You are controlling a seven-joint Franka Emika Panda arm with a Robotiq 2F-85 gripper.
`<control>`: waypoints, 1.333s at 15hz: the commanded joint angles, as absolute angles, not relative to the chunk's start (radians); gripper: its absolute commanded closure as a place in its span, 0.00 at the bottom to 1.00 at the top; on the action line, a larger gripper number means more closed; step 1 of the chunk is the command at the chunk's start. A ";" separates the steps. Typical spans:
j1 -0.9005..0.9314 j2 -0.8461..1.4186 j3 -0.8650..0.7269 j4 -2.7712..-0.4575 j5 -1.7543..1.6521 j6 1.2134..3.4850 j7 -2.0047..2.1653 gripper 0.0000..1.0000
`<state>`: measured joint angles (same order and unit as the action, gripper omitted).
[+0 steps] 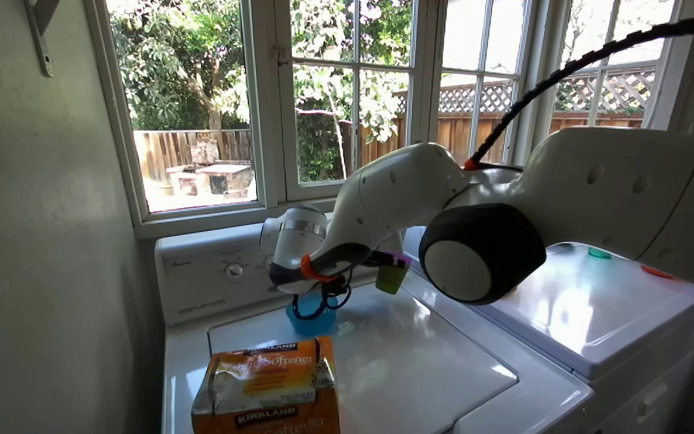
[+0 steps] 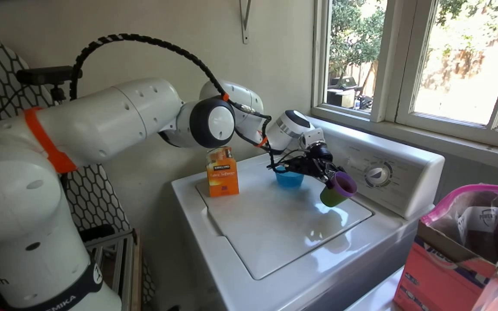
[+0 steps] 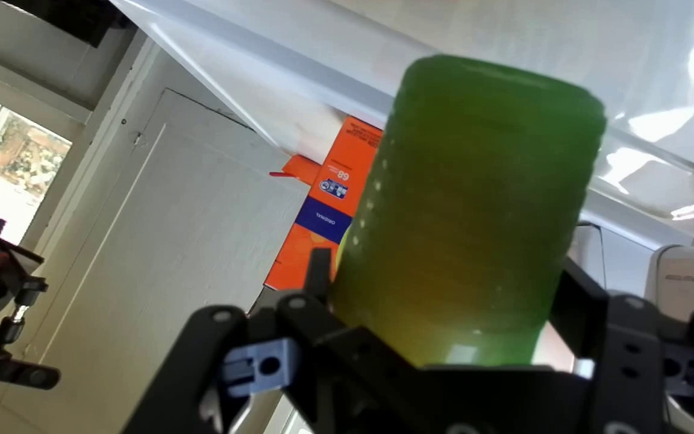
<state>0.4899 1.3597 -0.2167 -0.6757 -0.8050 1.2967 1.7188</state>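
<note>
My gripper (image 3: 452, 286) is shut on a translucent green cup (image 3: 479, 181), its pads pressed against the cup's two sides in the wrist view. A purple rim (image 2: 349, 185) shows at the cup's mouth; whether a second cup is nested inside I cannot tell. Tilted, its mouth toward the camera in an exterior view, the green cup hangs above the white washer lid (image 2: 270, 233). Behind the wrist cables, a blue container (image 1: 311, 327) sits on the same lid, partly hidden by the arm. An orange fabric softener box (image 2: 223, 178) stands upright near the wall side.
The washer's raised control panel (image 2: 357, 166) borders the lid below the windows. Beside the washer, another white appliance (image 1: 588, 313) carries a green item (image 1: 600, 253) and an orange item (image 1: 659, 272). A red box (image 2: 439, 272) with a pink-edged plastic bag (image 2: 452, 203) stands at the right.
</note>
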 commanded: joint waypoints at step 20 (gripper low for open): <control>0.469 1.481 -0.244 -0.526 -0.787 1.349 1.620 0.41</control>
